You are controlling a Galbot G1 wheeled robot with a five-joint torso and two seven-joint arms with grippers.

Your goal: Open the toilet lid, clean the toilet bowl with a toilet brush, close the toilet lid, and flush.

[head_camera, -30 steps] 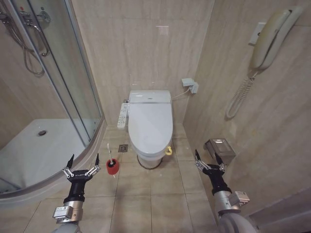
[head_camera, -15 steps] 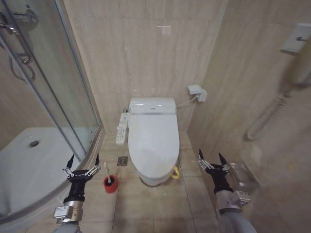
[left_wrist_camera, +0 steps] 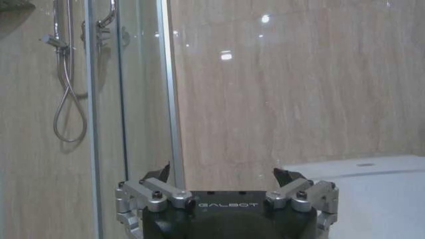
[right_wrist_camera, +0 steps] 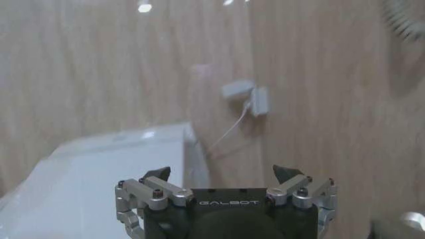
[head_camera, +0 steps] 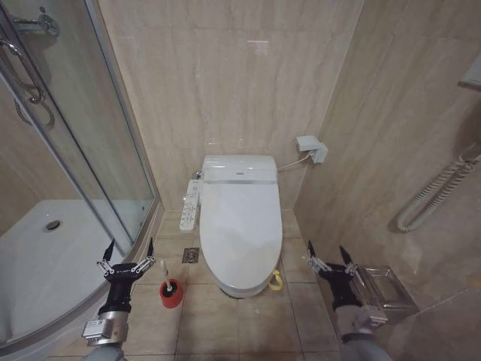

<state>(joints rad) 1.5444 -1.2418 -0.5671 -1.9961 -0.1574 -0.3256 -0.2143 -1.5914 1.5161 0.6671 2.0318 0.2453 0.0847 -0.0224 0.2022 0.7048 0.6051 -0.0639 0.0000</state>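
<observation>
With the toilet lid point(head_camera: 240, 229) down, the left pincer point(head_camera: 129, 252) and right pincer point(head_camera: 327, 254) flank it, both spread and empty.

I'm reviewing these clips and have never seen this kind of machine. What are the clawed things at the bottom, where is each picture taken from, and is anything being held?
It is a wheeled robot with two arms in a tiled bathroom. The head view looks down from its head: the left gripper and right gripper hang open and empty on either side of the toilet, whose toilet lid is shut. The toilet brush stands in its red cup on the floor, between the shower stall and the toilet. The other two pictures come from cameras on the wrists, each looking past its own gripper at the wall.
</observation>
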